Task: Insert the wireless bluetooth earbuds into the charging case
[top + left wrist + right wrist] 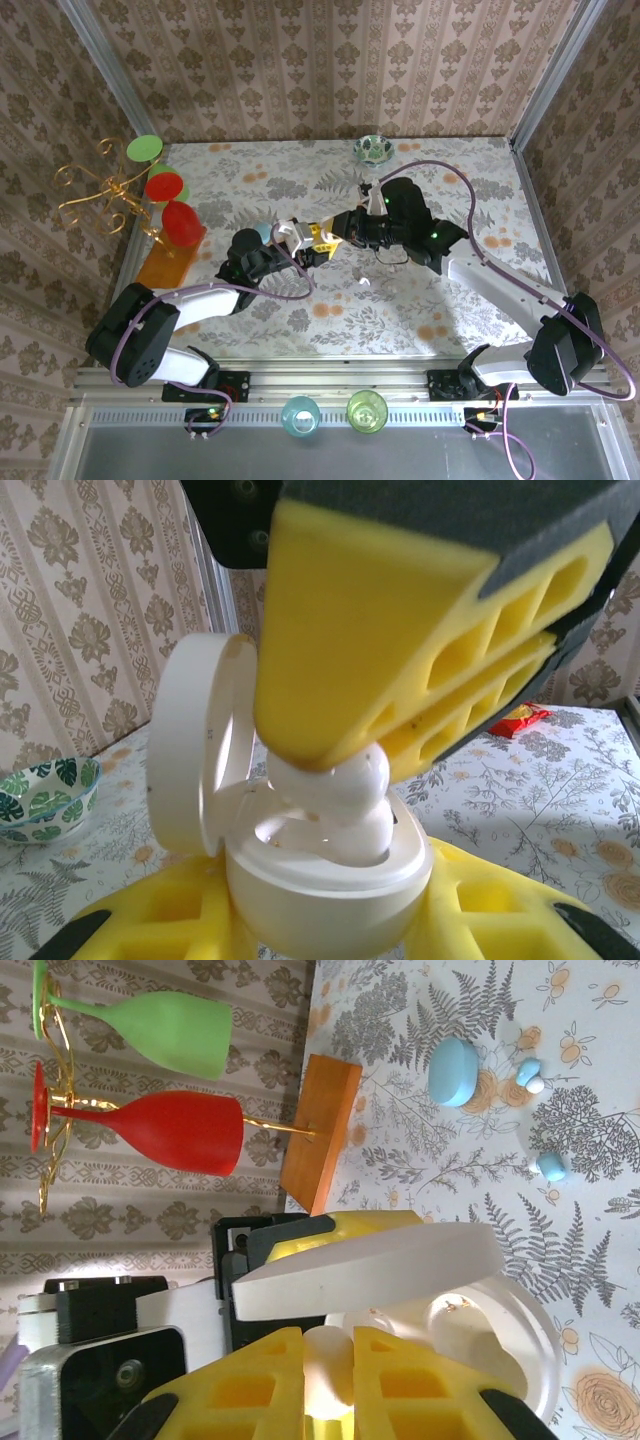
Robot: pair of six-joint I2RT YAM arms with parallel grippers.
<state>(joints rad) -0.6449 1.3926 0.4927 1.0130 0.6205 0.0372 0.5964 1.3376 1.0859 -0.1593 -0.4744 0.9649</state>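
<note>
My left gripper (330, 925) is shut on the body of the white charging case (330, 885), held upright with its lid (200, 745) swung open to the left. Over the case's well, my right gripper (328, 1385) is shut on a white earbud (330, 1370); its yellow fingers (350, 630) press that earbud (335, 775) down onto the case's opening. Another white bud (355, 830) sits in the well beneath it. In the top view both grippers meet mid-table, left gripper (298, 246) and right gripper (335, 236). The open lid (370, 1270) partly hides the case (510, 1335).
A pale-blue case (455, 1072) and two pale-blue buds (528, 1072) (550, 1165) lie on the tablecloth. A gold stand on a wooden base (320, 1130) holds a red glass (180, 222) and green glass (170, 1030) at left. A patterned bowl (373, 150) sits at the back.
</note>
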